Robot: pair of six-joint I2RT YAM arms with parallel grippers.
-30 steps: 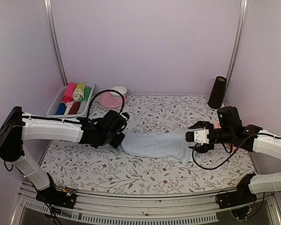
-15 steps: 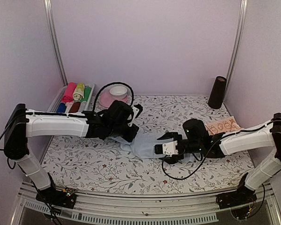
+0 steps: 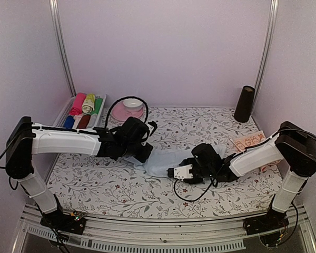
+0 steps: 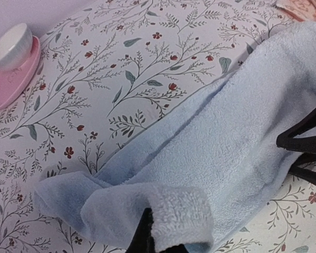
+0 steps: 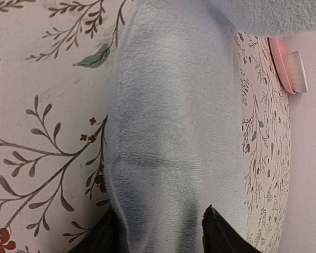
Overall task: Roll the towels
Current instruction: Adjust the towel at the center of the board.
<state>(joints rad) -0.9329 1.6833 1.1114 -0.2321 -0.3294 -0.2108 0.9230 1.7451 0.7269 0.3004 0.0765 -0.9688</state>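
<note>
Barely started: pale blue terry towel [image 3: 166, 161] bunched, unrolled, pinched by left tool [image 4: 160, 240], right tool [image 5: 158, 234] closing on it; peach-orange printed towel [image 3: 250, 141] right of it untouched.

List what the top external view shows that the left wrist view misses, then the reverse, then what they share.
Only top external: the tray of rolled cloths and the black cylinder. Only left wrist: up close, a folded corner of the pale blue towel gripped in the left claw. Both: that towel, the pink saucer with its white cup, and the floral sheet.
</note>
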